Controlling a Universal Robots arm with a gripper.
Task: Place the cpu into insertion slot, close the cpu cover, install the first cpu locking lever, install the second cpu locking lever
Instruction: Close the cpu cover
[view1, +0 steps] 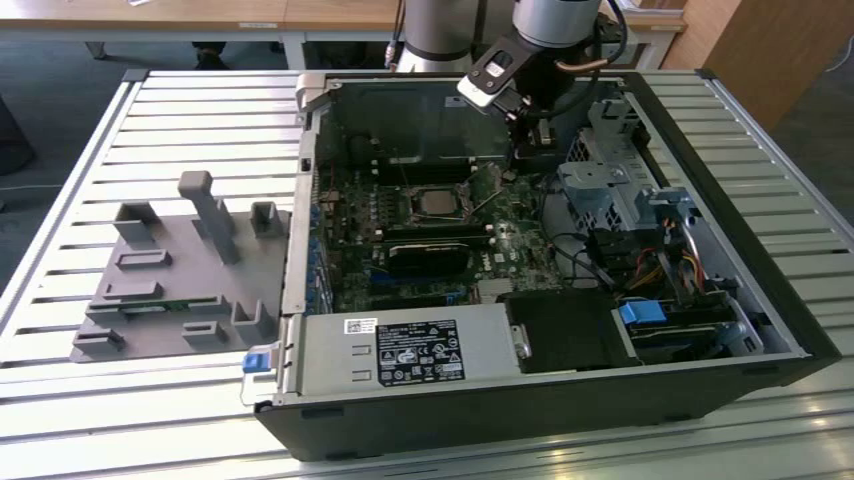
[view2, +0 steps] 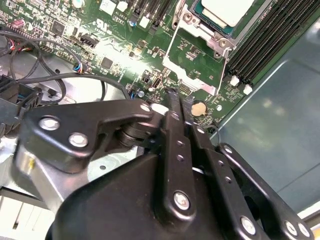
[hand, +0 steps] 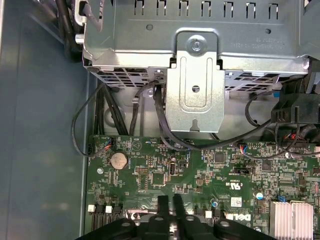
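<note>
**CPU seated, cover open, closed gripper hanging beside the slot**

In the second wrist view the cpu (view2: 225, 9) sat inside the insertion slot (view2: 189, 20), its pale metal face up. The cpu cover (view2: 169, 52) was swung off the slot on the gripper's side, and its square window framed green board rather than the chip. The gripper (view2: 177, 97) hung just beyond the cover's free edge from the slot, fingers pressed together with nothing between them. A coin cell (view2: 199, 107) lay just past the fingertips, and long black memory sockets (view2: 265, 40) ran alongside the slot.

The first wrist view looked away from the slot. It showed the closed gripper (hand: 170, 200) over the board, the same coin cell (hand: 118, 160) near it, and farther from the slot a metal drive cage (hand: 195, 75) with black cables looping below it.

The exterior view gave the wider setting. The insertion slot (view1: 408, 196) with the cpu (view1: 435, 204) lay near the middle of an open computer case (view1: 787, 300) on a slatted bench (view1: 200, 110), with the gripper (view1: 529, 140) raised near the slot toward the exterior view's right. A grey fixture tray (view1: 147, 290) stood well apart from the slot, outside the case
</note>
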